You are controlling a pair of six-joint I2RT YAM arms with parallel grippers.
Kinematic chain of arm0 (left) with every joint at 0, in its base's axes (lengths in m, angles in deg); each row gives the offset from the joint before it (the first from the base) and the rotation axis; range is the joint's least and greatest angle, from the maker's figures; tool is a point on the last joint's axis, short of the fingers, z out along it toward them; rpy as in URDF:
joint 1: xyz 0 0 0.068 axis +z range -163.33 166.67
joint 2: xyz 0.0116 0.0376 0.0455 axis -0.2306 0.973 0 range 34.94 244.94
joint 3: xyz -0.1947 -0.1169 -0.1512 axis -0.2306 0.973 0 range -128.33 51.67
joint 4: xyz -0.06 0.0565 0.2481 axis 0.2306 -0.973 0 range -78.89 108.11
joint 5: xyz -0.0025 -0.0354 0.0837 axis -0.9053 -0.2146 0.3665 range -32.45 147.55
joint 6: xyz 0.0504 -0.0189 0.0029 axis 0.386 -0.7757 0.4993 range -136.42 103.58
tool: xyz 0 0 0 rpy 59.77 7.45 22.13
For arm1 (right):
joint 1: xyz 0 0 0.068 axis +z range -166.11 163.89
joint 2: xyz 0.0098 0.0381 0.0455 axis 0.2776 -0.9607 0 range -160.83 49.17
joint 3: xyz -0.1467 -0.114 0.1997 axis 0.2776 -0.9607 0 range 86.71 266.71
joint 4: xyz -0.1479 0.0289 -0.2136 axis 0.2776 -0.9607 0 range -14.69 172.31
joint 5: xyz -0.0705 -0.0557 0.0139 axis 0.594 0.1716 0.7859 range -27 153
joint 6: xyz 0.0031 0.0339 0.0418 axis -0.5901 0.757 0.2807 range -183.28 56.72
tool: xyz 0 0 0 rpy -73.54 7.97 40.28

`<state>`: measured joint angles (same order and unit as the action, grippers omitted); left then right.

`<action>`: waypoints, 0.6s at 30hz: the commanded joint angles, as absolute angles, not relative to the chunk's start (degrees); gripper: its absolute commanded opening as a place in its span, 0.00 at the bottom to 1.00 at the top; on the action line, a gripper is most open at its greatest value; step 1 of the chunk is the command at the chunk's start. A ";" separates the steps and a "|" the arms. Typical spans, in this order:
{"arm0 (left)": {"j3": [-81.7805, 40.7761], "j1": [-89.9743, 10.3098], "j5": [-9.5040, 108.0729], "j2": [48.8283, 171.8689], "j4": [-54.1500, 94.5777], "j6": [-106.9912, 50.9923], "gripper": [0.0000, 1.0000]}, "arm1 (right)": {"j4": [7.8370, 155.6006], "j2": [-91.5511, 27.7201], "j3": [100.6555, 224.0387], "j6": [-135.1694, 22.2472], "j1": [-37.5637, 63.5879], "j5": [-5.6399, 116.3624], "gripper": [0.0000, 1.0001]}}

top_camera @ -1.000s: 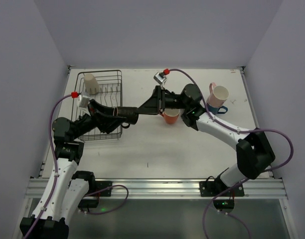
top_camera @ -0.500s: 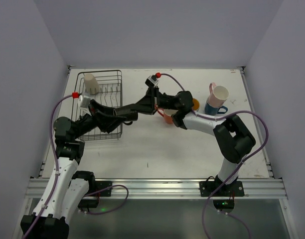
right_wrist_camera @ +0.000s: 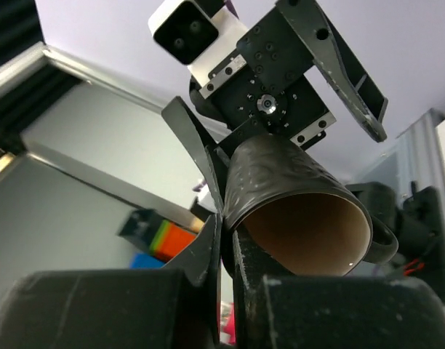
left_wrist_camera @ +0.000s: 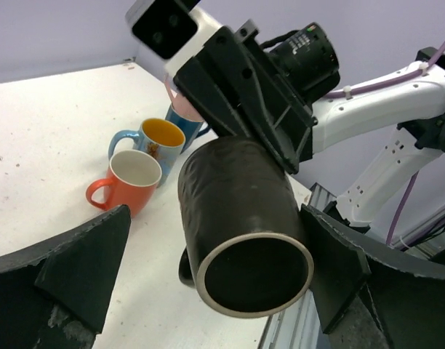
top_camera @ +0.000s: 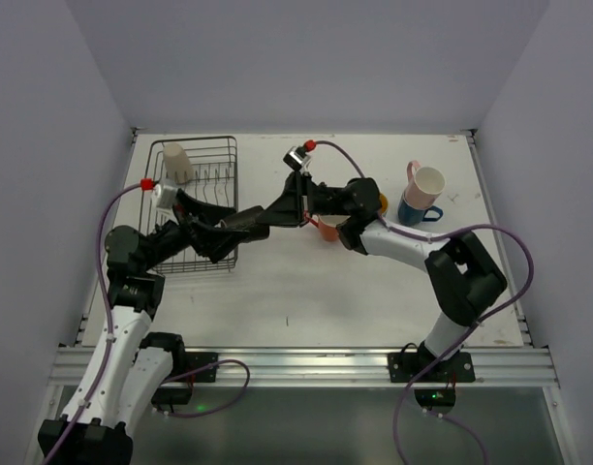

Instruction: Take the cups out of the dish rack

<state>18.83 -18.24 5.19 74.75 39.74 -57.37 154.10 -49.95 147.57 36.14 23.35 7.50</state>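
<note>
We find a white table closed in by plain lavender walls at the back and on both sides. An aluminium rail runs along the near edge and carries the arm bases.

The dish rack stands at the far left of the table. One cream cup sits upside down in its far left corner, and we see no other cup in it.

Near the middle of the table an orange cup stands upright, with a blue cup with a yellow inside just beside it. At the far right a pink cup sits tilted on top of a darker blue cup.

The black cup is off the table, lying on its side in the air between the two grippers, just past the rack's right side.

The left arm rises from its base, bends at the elbow beside the rack and reaches right across the rack's near part. The left gripper is released, with one finger on each side of the black cup and clear of its wall.

The right arm folds at the elbow over the right half of the table and stretches left past the orange cup. The right gripper is clenched on the wall of the black cup at its open end and alone carries it.
</note>
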 commanded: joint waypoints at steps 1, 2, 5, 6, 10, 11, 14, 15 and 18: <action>14.76 -18.52 11.30 72.74 35.35 -55.45 1.00 | 151.01 -41.20 147.10 22.37 23.53 5.70 0.00; 13.88 -18.52 12.62 72.47 33.25 -55.36 1.00 | 148.87 -40.40 147.01 20.85 23.35 5.70 0.00; 10.64 -18.52 20.06 72.03 25.27 -53.35 1.00 | 141.76 -37.60 146.13 16.11 22.30 6.14 0.00; 9.49 -18.52 22.11 72.12 22.97 -52.55 1.00 | 139.90 -36.97 146.04 14.87 21.95 6.22 0.00; 2.02 -18.52 38.76 73.26 9.08 -45.18 1.00 | 109.18 -31.44 147.69 -3.86 20.36 11.30 0.00; -0.51 -18.52 42.22 73.70 5.58 -44.38 1.00 | 101.73 -30.21 148.84 -8.39 20.36 13.76 0.00; -5.79 -18.52 51.17 77.20 0.47 -41.74 1.00 | 83.67 -26.08 151.22 -19.47 20.36 23.87 0.00; -7.55 -18.52 54.00 78.70 -1.30 -41.73 1.00 | 80.50 -25.11 151.57 -21.59 20.27 26.07 0.00; -14.50 -18.52 63.24 87.57 -9.03 -40.94 1.00 | 66.44 -21.51 153.86 -28.90 20.45 36.52 0.00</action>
